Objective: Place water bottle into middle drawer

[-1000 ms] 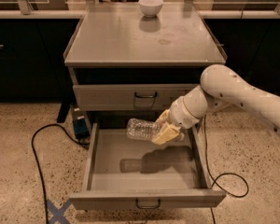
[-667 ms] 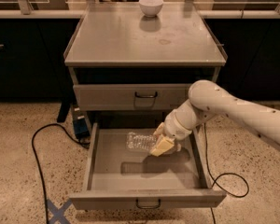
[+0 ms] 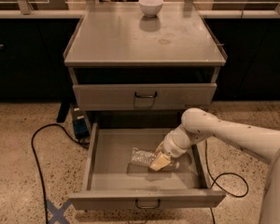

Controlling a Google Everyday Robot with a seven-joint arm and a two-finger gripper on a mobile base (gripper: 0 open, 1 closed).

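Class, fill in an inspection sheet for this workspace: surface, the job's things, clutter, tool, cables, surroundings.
Surface: grey cabinet top, carrying one bowl.
Job's things: water bottle lies on its side inside the middle drawer, which is pulled out.
Clutter: white bowl at the back of the cabinet top.
Tool: the tool is low inside the open drawer, shut on the bottle's right end.
Cables: black cable loops over the floor at left; second black cable at right.
Surroundings: speckled floor, blue tape cross, closed upper drawer, dark cabinets behind.
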